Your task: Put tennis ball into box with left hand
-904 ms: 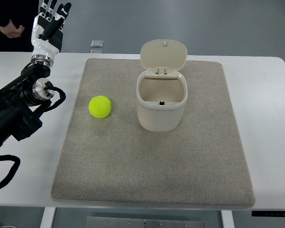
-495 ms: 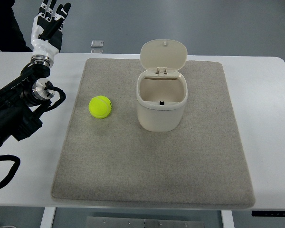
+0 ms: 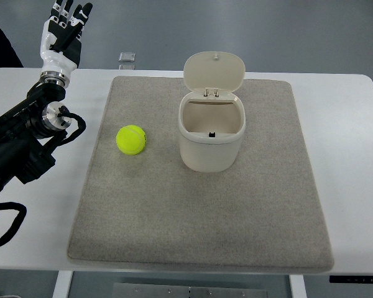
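A yellow-green tennis ball (image 3: 131, 139) lies on the left part of the grey mat (image 3: 199, 217). To its right stands a cream box (image 3: 211, 133) with its hinged lid (image 3: 214, 71) flipped up, so the inside shows. My left hand (image 3: 63, 31) is raised at the far upper left, past the table's back edge, fingers spread and holding nothing. It is well away from the ball. Its black arm (image 3: 22, 146) runs along the left edge. The right arm does not show.
The mat covers most of a white table (image 3: 354, 155). A small grey square object (image 3: 127, 58) lies at the table's back edge. A person's dark sleeve (image 3: 0, 43) shows at the top left corner, behind my left hand.
The person at the top left has drawn back, and only a bit of their hand still shows. My left hand, the ball and the box have stayed put.
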Controlling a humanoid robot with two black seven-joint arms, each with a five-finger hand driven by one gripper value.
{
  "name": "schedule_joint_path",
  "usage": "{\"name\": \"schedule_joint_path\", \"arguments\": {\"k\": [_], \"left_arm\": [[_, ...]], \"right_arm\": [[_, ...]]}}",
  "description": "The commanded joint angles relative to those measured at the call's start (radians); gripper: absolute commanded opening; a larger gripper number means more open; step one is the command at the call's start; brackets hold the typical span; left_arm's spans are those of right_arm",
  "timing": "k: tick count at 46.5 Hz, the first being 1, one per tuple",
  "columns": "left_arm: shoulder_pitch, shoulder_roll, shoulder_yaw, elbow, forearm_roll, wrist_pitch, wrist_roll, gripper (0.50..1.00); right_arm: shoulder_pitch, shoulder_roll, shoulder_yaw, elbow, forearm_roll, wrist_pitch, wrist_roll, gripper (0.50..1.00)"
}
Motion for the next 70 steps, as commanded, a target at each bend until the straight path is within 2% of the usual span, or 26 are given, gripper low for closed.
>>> {"name": "schedule_joint_path", "arguments": {"k": [1,15,31,40,51,60,70], "left_arm": [[0.0,0.0,0.001,-0.001,0.0,0.0,0.0,0.99],[-0.009,0.017,0.037,-0.003,0.015,-0.014,0.015,0.99],[-0.075,0.097,0.379,-0.026,0.015,-0.029,0.021,0.99],[-0.109,0.14,0.495,-0.027,0.017,-0.092,0.031,0.99],[-0.198,0.176,0.773,-0.029,0.017,-0.147,0.037,0.99],[-0.241,0.209,0.917,-0.032,0.022,-0.199,0.037,0.99],[-0.255,0.262,1.003,-0.09,0.092,-0.229,0.035,0.99]], "right_arm": [[0.0,0.0,0.0,0.0,0.0,0.0,-0.001,0.901],[0.0,0.0,0.0,0.0,0.0,0.0,0.0,0.903],[0.0,0.0,0.0,0.0,0.0,0.0,0.0,0.903],[0.0,0.0,0.0,0.0,0.0,0.0,0.0,0.901],[0.0,0.0,0.0,0.0,0.0,0.0,-0.001,0.901],[0.0,0.0,0.0,0.0,0.0,0.0,-0.001,0.903],[0.0,0.0,0.0,0.0,0.0,0.0,-0.001,0.901]]}}
